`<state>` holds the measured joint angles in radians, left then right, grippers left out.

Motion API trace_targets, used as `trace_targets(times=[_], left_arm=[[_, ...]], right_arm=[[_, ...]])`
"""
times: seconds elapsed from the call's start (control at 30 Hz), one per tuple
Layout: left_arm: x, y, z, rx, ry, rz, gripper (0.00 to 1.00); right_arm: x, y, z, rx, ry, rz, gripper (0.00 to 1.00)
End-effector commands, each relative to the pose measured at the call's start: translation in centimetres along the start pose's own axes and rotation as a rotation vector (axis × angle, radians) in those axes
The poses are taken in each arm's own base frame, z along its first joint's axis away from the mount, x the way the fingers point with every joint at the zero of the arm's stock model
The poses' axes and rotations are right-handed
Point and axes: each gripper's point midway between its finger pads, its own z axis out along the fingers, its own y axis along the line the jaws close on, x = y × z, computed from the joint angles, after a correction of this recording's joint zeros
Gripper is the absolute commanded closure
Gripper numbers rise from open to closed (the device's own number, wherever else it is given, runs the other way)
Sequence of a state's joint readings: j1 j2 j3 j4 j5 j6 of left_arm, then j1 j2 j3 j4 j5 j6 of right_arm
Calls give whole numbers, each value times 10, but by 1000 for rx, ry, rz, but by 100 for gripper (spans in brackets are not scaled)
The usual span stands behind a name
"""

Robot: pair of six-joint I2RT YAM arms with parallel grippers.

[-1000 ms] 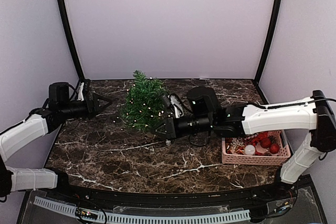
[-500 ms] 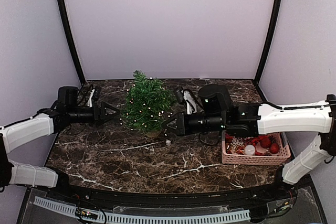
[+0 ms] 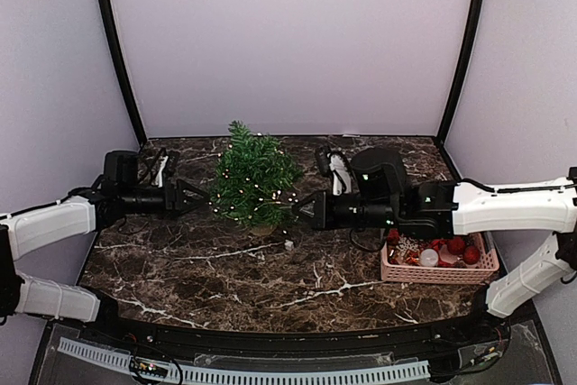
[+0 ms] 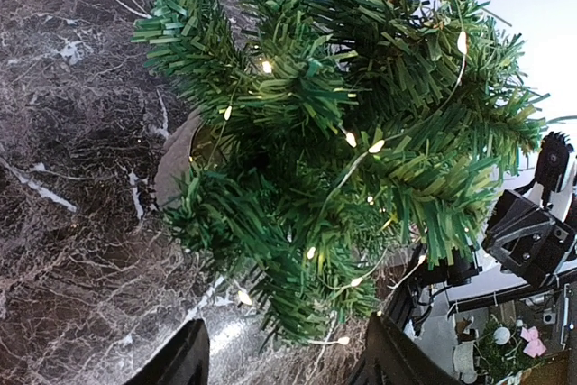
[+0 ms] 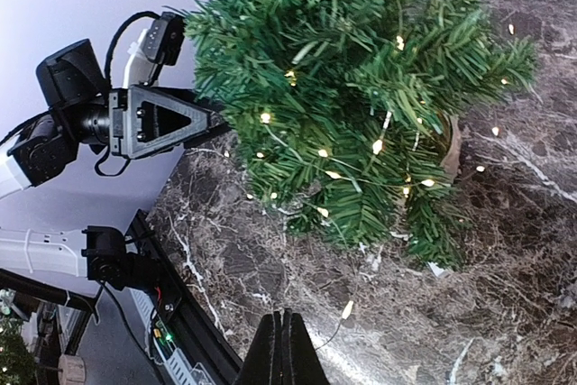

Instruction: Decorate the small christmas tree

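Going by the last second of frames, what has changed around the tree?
The left gripper moved right, up to the edge of the small christmas tree, and its jaws narrowed but are open. The right gripper, shut throughout, backed away to the right from the foot of the tree. Nothing was visibly taken hold of or let go. The tree and the pink basket stayed about where they were.

Pale lilac walls [image 3: 288,42], dark marble table [image 3: 225,277]
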<state>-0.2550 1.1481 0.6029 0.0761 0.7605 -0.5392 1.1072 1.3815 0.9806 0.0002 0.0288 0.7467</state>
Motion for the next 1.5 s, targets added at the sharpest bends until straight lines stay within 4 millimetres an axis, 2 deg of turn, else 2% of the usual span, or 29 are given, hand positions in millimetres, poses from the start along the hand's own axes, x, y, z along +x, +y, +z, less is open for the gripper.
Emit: trace_targets(times=[0.0, 0.3, 0.47, 0.57, 0.77, 1.2, 1.33, 1.47], left_arm=[[8, -6, 4, 49, 19, 13, 42], [16, -8, 15, 84, 40, 15, 54], [13, -6, 17, 79, 21, 14, 60], [11, -4, 17, 70, 10, 13, 65], [11, 1, 20, 58, 6, 7, 68], [20, 16, 26, 28, 20, -16, 72], [19, 18, 27, 26, 17, -18, 73], [17, 18, 28, 24, 13, -17, 73]], right_arm=[[-11, -8, -7, 21, -78, 40, 100], [-17, -24, -5, 42, -133, 81, 100], [-29, -27, -3, 39, -173, 84, 100], [-31, -35, 2, 49, -179, 92, 100], [-23, -47, 19, 50, -149, 103, 100], [23, -76, 40, 59, -60, 191, 100], [18, -79, 45, 61, -85, 182, 100], [3, -82, 47, 59, -123, 173, 100]])
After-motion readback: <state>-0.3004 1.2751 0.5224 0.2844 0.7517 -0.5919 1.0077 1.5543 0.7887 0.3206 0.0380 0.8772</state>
